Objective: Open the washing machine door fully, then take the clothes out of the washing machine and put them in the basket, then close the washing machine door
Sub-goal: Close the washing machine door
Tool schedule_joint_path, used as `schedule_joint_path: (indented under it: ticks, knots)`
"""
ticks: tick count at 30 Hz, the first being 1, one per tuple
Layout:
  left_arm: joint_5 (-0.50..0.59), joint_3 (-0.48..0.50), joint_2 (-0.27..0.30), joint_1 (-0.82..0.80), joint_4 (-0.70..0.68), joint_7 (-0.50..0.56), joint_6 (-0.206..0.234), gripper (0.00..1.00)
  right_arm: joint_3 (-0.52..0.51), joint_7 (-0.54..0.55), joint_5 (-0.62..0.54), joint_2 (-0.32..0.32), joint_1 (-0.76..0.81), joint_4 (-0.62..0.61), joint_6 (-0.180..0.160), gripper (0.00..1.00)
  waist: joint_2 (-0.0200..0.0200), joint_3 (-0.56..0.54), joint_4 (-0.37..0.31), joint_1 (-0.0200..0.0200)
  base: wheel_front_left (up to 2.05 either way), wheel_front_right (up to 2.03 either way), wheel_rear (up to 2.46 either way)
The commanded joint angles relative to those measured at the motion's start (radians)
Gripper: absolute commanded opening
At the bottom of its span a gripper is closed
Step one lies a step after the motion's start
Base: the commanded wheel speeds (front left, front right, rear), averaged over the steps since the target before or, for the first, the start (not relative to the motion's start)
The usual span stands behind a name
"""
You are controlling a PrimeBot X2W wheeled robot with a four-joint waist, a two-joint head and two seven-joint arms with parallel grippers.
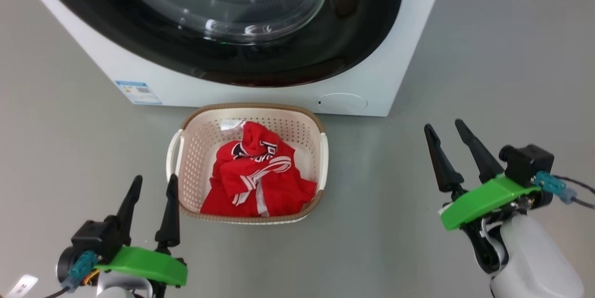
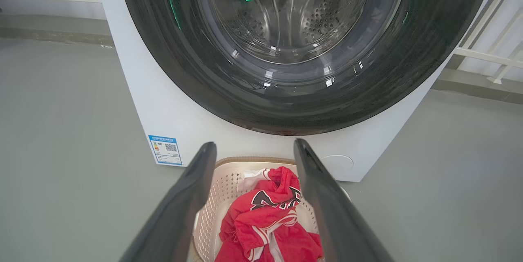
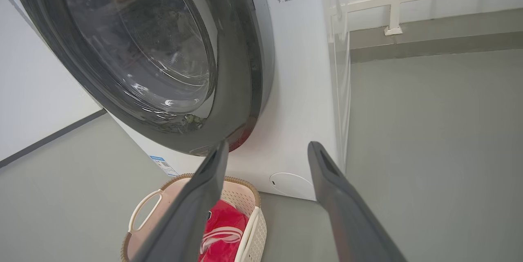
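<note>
grey floor, left gripper upright, right gripper tilted

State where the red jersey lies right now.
In the head view the red jersey lies crumpled inside the cream basket, which stands directly before the washing machine, just right of the left gripper.

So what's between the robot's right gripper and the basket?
Just bare grey floor lies between the right gripper and the basket; the head view shows it.
</note>
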Motion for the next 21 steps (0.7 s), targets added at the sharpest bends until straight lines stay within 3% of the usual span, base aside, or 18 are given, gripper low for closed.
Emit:
schedule_joint_path:
  ticks: [1,21]
  knots:
    - [0.002,0.034,0.03,0.003,-0.015,-0.008,-0.003,1.0,0.016,-0.005,-0.01,0.005,0.022,-0.027,-0.002,1.0,0.0,-0.021,-0.023,0.0,0.0,0.0,0.0]
    - [0.015,0.095,0.054,0.055,0.023,-0.008,-0.003,1.0,-0.02,-0.005,-0.023,-0.008,0.171,-0.062,-0.002,1.0,0.0,-0.094,-0.107,0.0,0.0,0.0,0.0]
